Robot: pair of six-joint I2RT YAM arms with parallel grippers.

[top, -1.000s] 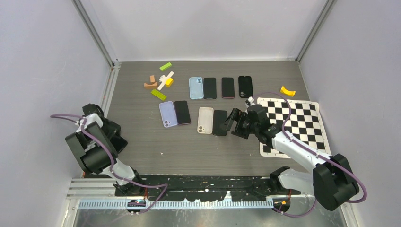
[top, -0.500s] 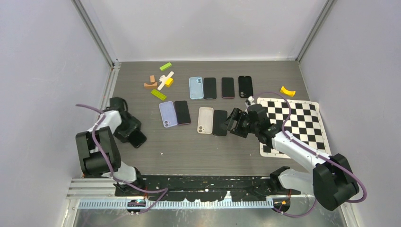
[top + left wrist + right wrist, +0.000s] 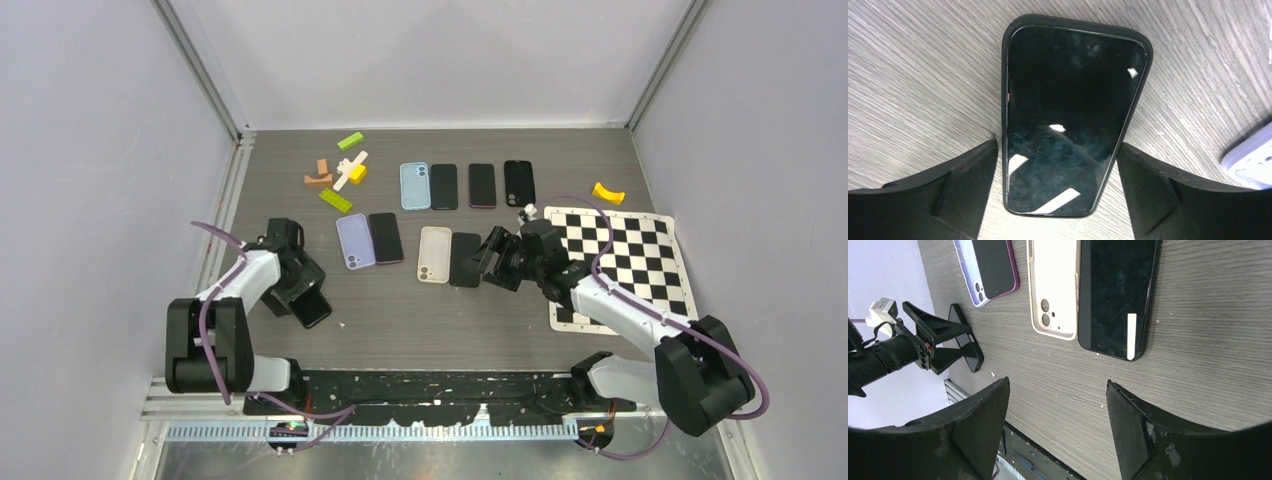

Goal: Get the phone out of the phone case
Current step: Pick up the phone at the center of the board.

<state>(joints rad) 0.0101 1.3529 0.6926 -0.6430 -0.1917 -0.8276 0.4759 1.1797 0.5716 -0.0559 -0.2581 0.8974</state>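
Note:
A phone in a black case (image 3: 314,308) lies screen up on the table at the left. In the left wrist view the cased phone (image 3: 1068,115) has its near end between my fingers. My left gripper (image 3: 303,295) (image 3: 1058,150) is open and straddles that end, with a thin strip of table showing beside each fingertip. My right gripper (image 3: 490,262) (image 3: 1058,385) hangs open over bare table just right of a bare black phone (image 3: 465,259) (image 3: 1115,295) and a cream case (image 3: 433,254) (image 3: 1053,285). Nothing is between its fingers.
A lilac case (image 3: 354,241) lies beside a dark phone (image 3: 385,237). A blue case (image 3: 414,185), two dark phones (image 3: 482,185) and a black case form the back row. A checkerboard mat (image 3: 620,262) lies at the right, a yellow piece (image 3: 607,192) behind it, and toy blocks (image 3: 340,175) back left.
My left arm swung from the left wall toward the middle, the cased phone coming with it, and its jaws have widened. My right gripper crept slightly left.

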